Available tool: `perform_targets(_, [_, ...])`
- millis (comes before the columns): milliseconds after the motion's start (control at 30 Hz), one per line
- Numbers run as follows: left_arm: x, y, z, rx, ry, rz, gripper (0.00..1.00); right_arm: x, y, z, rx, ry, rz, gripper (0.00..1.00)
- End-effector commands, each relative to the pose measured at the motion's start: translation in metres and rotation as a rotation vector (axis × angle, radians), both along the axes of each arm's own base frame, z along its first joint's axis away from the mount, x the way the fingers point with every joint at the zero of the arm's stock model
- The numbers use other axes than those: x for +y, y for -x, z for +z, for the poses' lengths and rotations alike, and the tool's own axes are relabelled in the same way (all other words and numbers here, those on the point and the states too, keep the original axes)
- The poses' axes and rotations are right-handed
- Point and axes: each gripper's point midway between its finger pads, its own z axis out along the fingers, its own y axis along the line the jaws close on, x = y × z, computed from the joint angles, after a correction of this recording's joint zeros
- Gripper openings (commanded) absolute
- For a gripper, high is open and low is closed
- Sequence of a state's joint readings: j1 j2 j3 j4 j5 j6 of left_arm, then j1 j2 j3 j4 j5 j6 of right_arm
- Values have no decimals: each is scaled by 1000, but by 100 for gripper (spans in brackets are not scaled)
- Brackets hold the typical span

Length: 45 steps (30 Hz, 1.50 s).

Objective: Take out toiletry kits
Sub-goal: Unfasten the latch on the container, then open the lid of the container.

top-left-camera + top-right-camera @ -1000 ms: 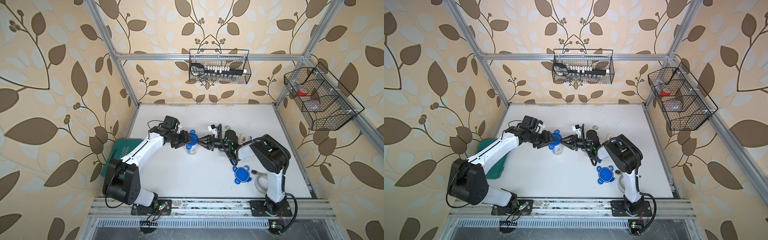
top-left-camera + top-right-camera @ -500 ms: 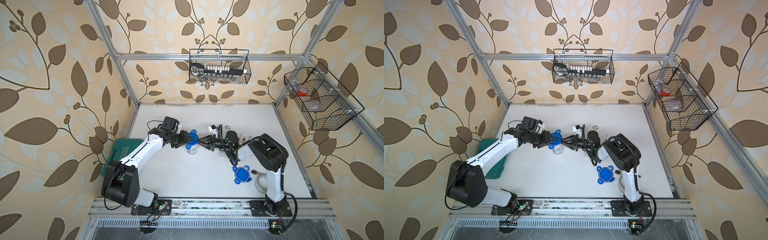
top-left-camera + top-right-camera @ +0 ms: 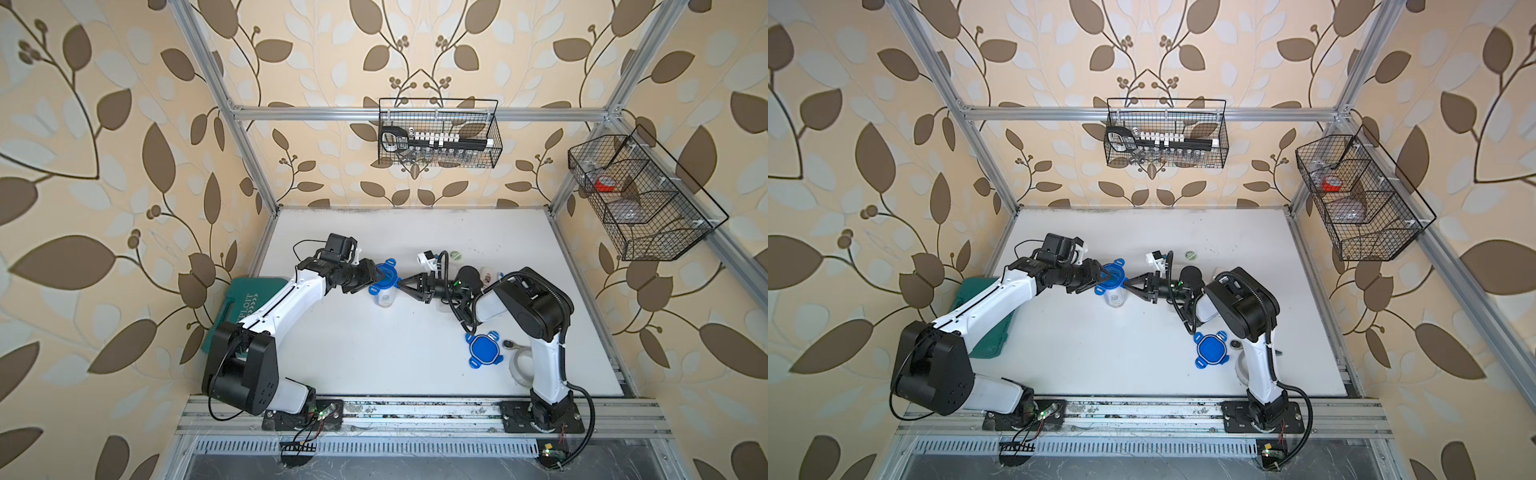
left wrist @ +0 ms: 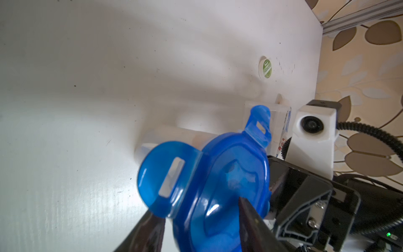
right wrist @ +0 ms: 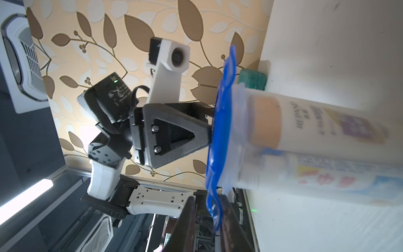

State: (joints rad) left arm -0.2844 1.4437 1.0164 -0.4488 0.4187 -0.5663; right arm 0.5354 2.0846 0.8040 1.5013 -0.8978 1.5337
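A clear jar (image 3: pixel 384 296) stands upright near the middle of the table (image 3: pixel 374 365), closed by a blue lid (image 3: pixel 385 277). The kit is inside it. The right wrist view shows, through the wall, a white bottle (image 5: pixel 294 122) with an orange band just under the lid and a printed tube (image 5: pixel 327 174) beside it.

The two arms meet at the jar from opposite sides, at lid height. The left gripper (image 3: pixel 377 277) is at the lid's left edge. In the left wrist view its fingers (image 4: pixel 150 231) lie one under a tab (image 4: pixel 168 176) and one over the lid top, both seemingly touching, but I cannot tell whether they are clamped.

The right gripper (image 3: pixel 400 283) is at the lid's right edge. Its jaws stand narrow with another tab (image 5: pixel 214 218) between them, and a slim gap shows on one side, so they are not yet pinching it. Neither gripper touches the items inside.

A green-white disc (image 3: pixel 456 255) lies flat on the table behind the right gripper, apart from the jar. A spare lid (image 3: pixel 483 350) lies near the right arm's base, well apart from both grippers.
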Motion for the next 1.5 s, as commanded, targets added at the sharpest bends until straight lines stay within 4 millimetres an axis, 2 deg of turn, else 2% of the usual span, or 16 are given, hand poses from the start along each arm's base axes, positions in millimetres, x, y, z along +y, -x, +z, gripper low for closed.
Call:
perform_targets(0, [50,68,-97,376,-289,67,53,-1,14,23,-93,-53,37,19])
perform_targets(100, [48,67,-93,368,-285,60,53,-2,12,24,-92,-44,15,14])
perform_targets(333, [39,61,-73,316,-270,35,60,5,-5,-8,-16,237,-52,15])
perform_targets(433, [35,58,-66,291,-264,28,61,7,-7,-11,-9,289,-63,15])
perform_targets(633, [31,53,-52,260,-244,18,65,8,-14,-17,26,348,-79,8])
perform_targets(733, [32,48,-36,216,-243,28,71,11,-13,-8,13,342,-69,6])
perform_targets(800, [37,43,-14,151,-258,50,87,12,-12,1,-6,341,-65,6])
perform_targets(900, [41,38,13,70,-258,68,94,11,-12,11,-20,340,-67,6])
perform_targets(1067, [44,37,47,-30,-243,85,99,15,-9,26,-38,313,-42,6])
perform_targets(1233, [63,34,68,-125,-302,158,99,23,-3,46,-77,281,-12,7])
perform_targets(1467, [86,35,87,-154,-342,238,99,49,26,97,-184,257,78,8])
